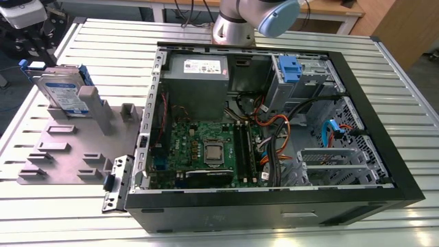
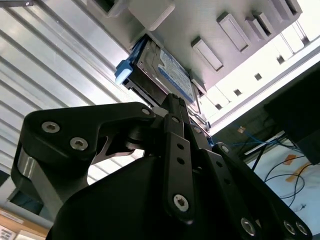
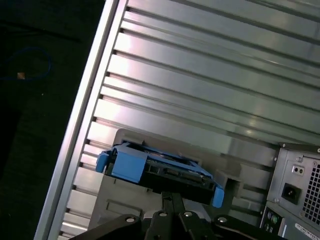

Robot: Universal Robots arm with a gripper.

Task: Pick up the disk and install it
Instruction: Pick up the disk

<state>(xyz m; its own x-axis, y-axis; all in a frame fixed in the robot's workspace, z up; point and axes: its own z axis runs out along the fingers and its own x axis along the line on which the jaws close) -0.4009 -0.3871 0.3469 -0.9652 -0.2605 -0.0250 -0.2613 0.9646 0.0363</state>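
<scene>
The disk [image 1: 63, 93], a flat silver-grey metal drive with a white-and-blue label and blue plastic rails, stands on edge in a grey slotted fixture plate [image 1: 69, 154]. In the exterior view it is at nine o'clock from the open black computer case [image 1: 274, 208]. In both wrist views the black gripper [image 2: 172, 99] points at the disk's edge, its fingers [image 3: 171, 202] drawn together. I can't judge whether the tips touch it. A grey post hides part of the label.

Robotics lab — slatted aluminium bench [image 1: 61, 216], opened computer case [image 1: 240, 213], robot arm [image 1: 237, 25]
</scene>
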